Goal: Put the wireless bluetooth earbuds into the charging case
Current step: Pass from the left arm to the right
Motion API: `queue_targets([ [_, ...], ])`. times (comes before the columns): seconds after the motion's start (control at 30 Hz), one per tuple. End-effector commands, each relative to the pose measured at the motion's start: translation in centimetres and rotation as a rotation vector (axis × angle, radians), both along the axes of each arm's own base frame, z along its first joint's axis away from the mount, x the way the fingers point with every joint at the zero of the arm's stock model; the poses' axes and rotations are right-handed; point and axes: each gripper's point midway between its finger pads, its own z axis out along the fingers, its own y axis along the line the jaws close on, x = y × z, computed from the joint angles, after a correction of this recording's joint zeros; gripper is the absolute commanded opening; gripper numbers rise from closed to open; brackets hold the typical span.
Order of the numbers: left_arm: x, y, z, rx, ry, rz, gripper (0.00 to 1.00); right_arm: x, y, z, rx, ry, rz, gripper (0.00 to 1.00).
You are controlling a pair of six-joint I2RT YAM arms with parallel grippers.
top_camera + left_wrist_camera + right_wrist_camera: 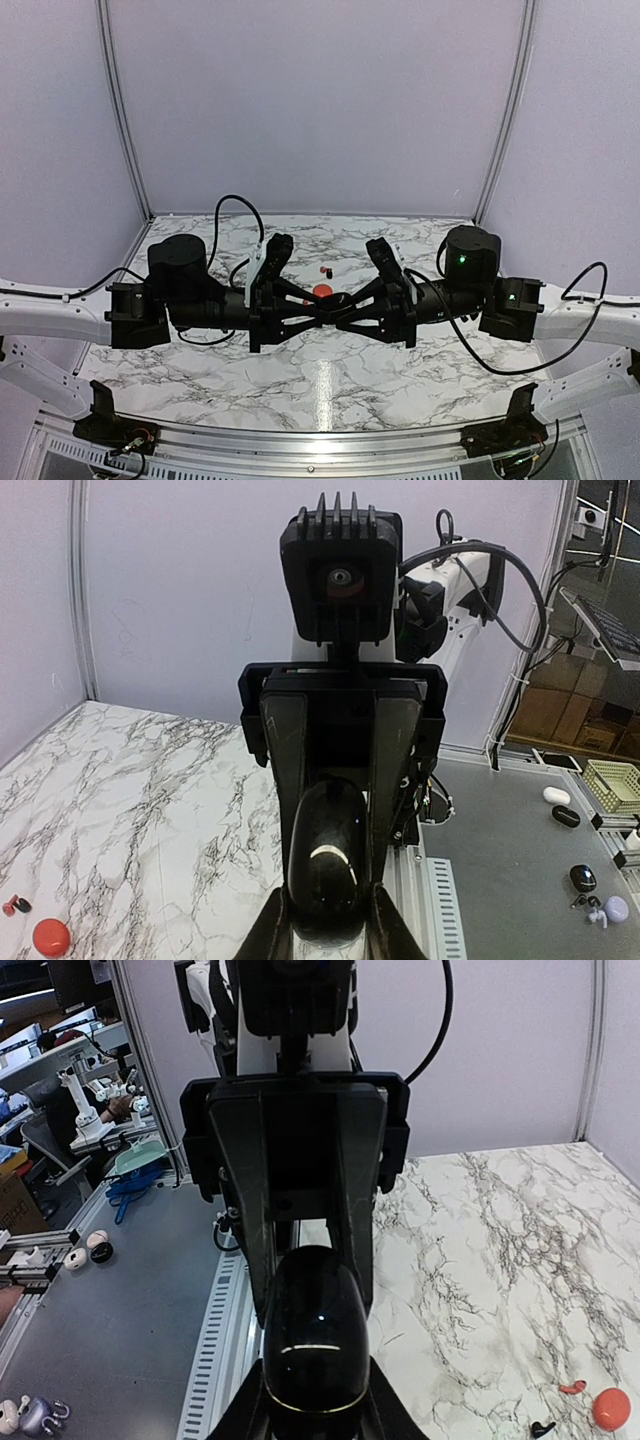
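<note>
Underneath everything, a white grey-veined marble tabletop (200,380). Above its centre in the overhead view, meeting tip to tip: left gripper (328,930) reaching in from 9 o'clock, right gripper (315,1415) from 3 o'clock. Both narrowed almost fully, jaws pressed onto the same glossy black oval charging case (325,865), pinched from opposite ends between the two sets of fingers. Thin bright seam line across its shell; cannot tell whether the lid sits fully down. Just at 12 o'clock of the joined fingertips, lying on the marble: a small round red case (322,291). A little farther toward 12 o'clock, near it but apart, the wireless bluetooth earbuds (326,270): a tiny red bud (572,1388) and a tiny black bud (541,1427) close together, loose on the tabletop, outside both cases and well clear of the fingers.
</note>
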Motion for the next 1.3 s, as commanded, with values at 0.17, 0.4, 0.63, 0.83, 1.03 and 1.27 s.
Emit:
queue_targets([
  [0.17,-0.2,0.3,1.6,-0.062,-0.015,0.005,0.00,0.1,-0.1,3.0,0.081,-0.051,0.001,0.34],
  [0.4,-0.1,0.3,1.6,-0.071,-0.006,0.009,0.00,0.0,-0.2,3.3,0.086,-0.057,0.004,0.27],
  [0.63,0.2,0.4,1.4,-0.074,0.001,0.031,0.09,-0.3,-0.3,3.4,0.096,-0.064,0.016,0.14],
  [0.83,1.5,1.4,2.0,-0.091,0.013,0.126,0.51,-0.1,-0.3,2.7,0.059,-0.059,0.005,0.09],
  [1.03,2.2,1.1,1.7,-0.068,0.024,0.157,0.56,0.0,-0.2,2.3,0.046,-0.075,0.012,0.08],
  [1.27,3.7,1.3,1.7,-0.053,0.018,0.241,0.56,-0.3,-0.3,2.2,0.039,-0.082,0.028,0.05],
])
